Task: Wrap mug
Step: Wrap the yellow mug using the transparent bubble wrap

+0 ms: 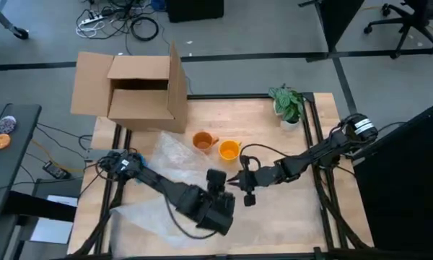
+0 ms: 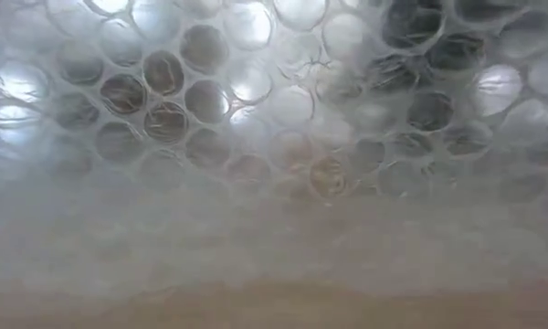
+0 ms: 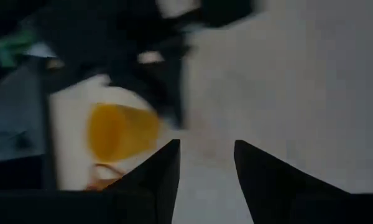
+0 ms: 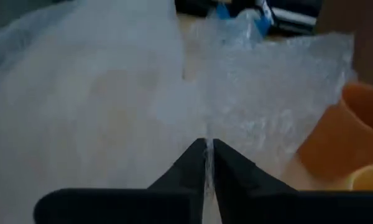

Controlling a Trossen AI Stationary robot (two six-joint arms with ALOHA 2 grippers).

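Two orange mugs (image 1: 202, 141) (image 1: 229, 150) stand upright on the wooden table's middle. A clear bubble wrap sheet (image 1: 175, 160) spreads from beside them toward the near left corner, and it fills the low view (image 2: 274, 137). My right gripper (image 1: 239, 180) reaches in from the right, just near of the mugs, and is shut on the wrap. My left gripper (image 1: 216, 178) sits close beside it on the left, open; a mug (image 3: 121, 132) shows beyond its fingers (image 3: 165, 171). My right gripper pinches a thin edge of the bubble wrap (image 4: 206, 148) between its two fingertips. It comes at the wrap roughly level from the table's right side. The sheet rises and spreads away beyond the fingers (image 4: 230, 171), partly lifted, with its far part beside the orange mug (image 4: 336, 137).
An open cardboard box (image 1: 141, 90) stands at the far left corner. A small potted plant (image 1: 289, 107) stands at the far right. The two arms meet closely at the table's middle. Bare wood (image 1: 289, 217) lies on the near right.
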